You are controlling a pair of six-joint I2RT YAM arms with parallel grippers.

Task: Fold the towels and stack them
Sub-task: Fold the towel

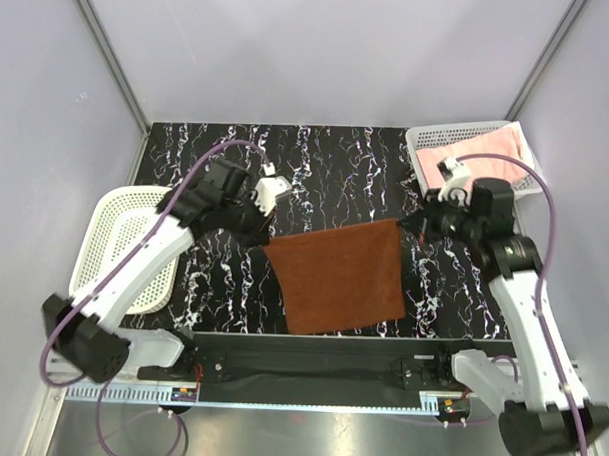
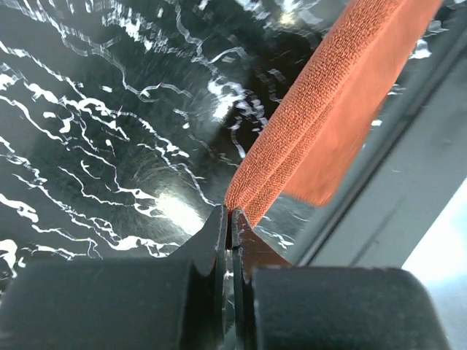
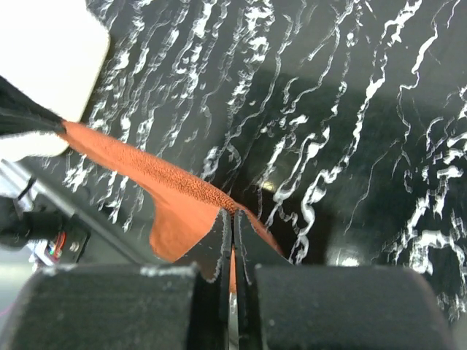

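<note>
Step, likely: spreading rust-brown towel (image 1: 338, 274) over tabletop (image 1: 337, 169) middle | left fingers (image 2: 222, 226) pinched shut on its far-left corner | right fingers (image 3: 226, 226) pinched shut on far-right corner | Tip: tension even, edge level, lowered together for square fold

The rust-brown towel (image 1: 338, 274) is spread open, taut along its lifted far edge and reaching the table's (image 1: 337, 169) near edge, while the pink towel (image 1: 482, 154) lies bunched in the far-right basket (image 1: 428, 139).
</note>
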